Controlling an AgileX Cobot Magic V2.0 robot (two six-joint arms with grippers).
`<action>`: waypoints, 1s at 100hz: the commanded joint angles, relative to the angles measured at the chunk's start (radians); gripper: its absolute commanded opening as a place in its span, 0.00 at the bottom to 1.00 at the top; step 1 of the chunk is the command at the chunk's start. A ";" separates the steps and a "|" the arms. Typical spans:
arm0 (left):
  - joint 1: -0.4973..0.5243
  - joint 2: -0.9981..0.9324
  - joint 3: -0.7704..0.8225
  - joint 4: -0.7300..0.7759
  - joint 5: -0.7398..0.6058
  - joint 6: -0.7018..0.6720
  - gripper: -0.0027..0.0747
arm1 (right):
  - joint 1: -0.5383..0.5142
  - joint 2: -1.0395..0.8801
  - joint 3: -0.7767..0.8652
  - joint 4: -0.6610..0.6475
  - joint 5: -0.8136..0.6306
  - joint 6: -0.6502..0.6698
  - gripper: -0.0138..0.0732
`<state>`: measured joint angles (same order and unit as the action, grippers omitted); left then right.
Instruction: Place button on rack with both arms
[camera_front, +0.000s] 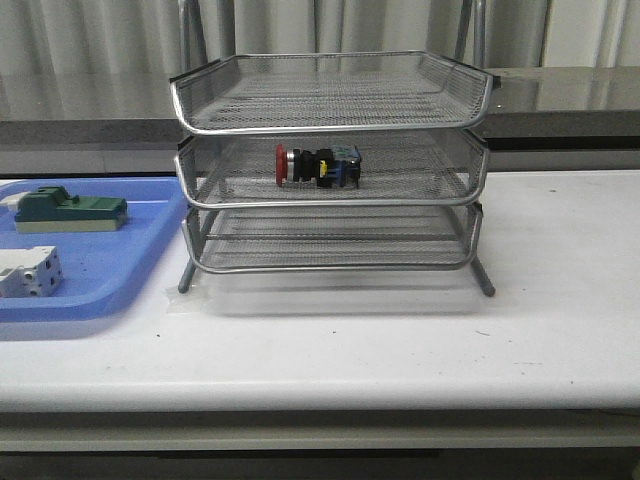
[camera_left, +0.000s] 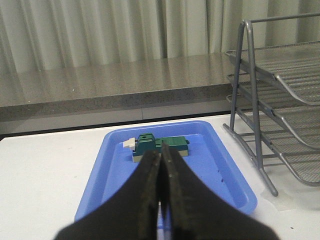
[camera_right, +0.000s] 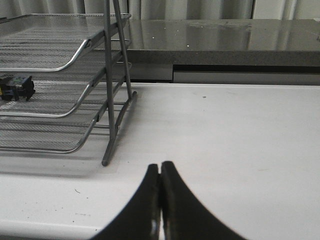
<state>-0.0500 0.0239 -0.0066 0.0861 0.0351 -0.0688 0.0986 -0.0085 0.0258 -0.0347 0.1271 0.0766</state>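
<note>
Button (camera_front: 317, 166) lies on its side on the middle tier of the wire-mesh rack (camera_front: 330, 118), near that tier's centre, so the placing looks done. Left gripper (camera_left: 161, 165) and right gripper (camera_right: 160, 172) both have fingers pressed together, empty, touching nothing, well apart from the rack

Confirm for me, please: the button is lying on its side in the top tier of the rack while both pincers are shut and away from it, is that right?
Not quite. The button lies on its side in the middle tier of the rack, not the top one, as the front view shows. The left pincer and right pincer are indeed shut and away from it.
</note>
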 joint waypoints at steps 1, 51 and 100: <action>-0.009 -0.028 -0.005 0.001 -0.090 -0.010 0.01 | -0.005 -0.019 0.002 -0.010 -0.087 0.002 0.09; 0.016 -0.060 0.043 -0.024 -0.111 -0.010 0.01 | -0.005 -0.019 0.002 -0.010 -0.087 0.002 0.09; 0.016 -0.060 0.043 -0.025 -0.111 -0.010 0.01 | -0.005 -0.019 0.002 -0.010 -0.087 0.002 0.09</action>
<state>-0.0339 -0.0046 0.0025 0.0687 0.0109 -0.0701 0.0986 -0.0102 0.0258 -0.0364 0.1271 0.0766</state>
